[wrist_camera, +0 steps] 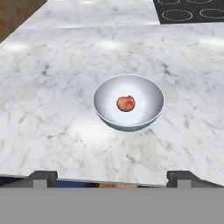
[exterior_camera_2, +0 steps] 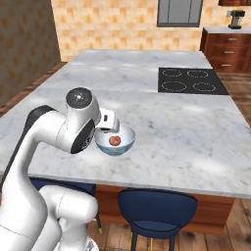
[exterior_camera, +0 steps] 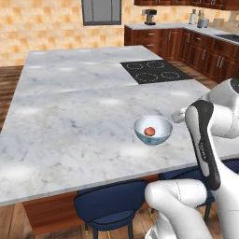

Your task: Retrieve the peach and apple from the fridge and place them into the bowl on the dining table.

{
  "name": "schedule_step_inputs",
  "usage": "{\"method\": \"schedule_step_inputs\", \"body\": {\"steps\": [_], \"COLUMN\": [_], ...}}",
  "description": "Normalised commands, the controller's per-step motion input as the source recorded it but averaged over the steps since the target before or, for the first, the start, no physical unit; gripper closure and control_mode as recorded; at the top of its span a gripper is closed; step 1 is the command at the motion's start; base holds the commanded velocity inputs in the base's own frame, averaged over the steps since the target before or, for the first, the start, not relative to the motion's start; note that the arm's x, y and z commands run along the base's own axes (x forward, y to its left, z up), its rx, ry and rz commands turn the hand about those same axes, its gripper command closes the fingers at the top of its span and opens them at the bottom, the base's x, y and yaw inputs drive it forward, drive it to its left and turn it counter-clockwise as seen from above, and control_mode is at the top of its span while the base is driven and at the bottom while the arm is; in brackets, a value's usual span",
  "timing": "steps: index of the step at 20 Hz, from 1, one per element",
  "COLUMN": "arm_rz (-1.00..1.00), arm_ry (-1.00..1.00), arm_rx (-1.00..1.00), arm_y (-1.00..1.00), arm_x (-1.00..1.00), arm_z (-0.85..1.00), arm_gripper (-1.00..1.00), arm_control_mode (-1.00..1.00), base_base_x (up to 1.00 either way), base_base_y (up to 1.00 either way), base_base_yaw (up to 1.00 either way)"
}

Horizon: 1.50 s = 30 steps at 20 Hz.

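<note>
The pale blue bowl [exterior_camera: 153,129] [exterior_camera_2: 114,139] [wrist_camera: 128,102] stands near the front edge of the dining table [exterior_camera: 70,116] [exterior_camera_2: 186,127] [wrist_camera: 57,87]. One small round fruit with a mottled salmon-to-red skin, seemingly the peach [exterior_camera: 149,131] [exterior_camera_2: 114,140] [wrist_camera: 126,103], lies in its white middle. My gripper [wrist_camera: 112,178] is open and empty. It hangs back from the bowl, over the table's near edge, with one dark fingertip [wrist_camera: 43,176] at each lower corner of the hand view. The hand [exterior_camera_2: 109,121] sits clear of the bowl's rim. The apple and the fridge are out of view.
A black four-ring cooktop [exterior_camera: 151,71] [exterior_camera_2: 191,81] is set into the table's far side. Navy stools [exterior_camera: 112,205] [exterior_camera_2: 157,211] stand under the near edge. Dark wood cabinets [exterior_camera: 186,46] with a coffee machine [exterior_camera: 150,17] line the back right wall.
</note>
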Motion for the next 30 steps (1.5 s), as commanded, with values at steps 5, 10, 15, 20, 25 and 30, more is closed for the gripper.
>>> {"method": "schedule_step_inputs", "body": {"steps": [5,10,15,20,25,30], "arm_rz": [-0.02,0.00,0.00,0.00,0.00,0.00], "arm_ry": [0.00,0.00,0.00,0.00,0.00,0.00], "arm_rx": [0.00,0.00,0.00,0.00,0.00,0.00], "arm_y": [0.02,0.01,0.00,0.00,0.00,0.00], "arm_x": [-0.43,0.01,0.00,0.00,0.00,0.00], "arm_z": [0.00,0.00,0.00,0.00,0.00,0.00], "arm_gripper": [-1.00,-1.00,-1.00,-1.00,-1.00,-1.00], "arm_control_mode": [-1.00,1.00,1.00,1.00,1.00,1.00], "base_base_x": [0.00,-0.03,-0.78,-0.84,-0.22,0.25], "base_base_y": [0.00,0.00,-0.32,-0.83,-1.00,-1.00], "base_base_yaw": [0.00,0.00,-0.21,-0.40,-0.37,-0.23]}}
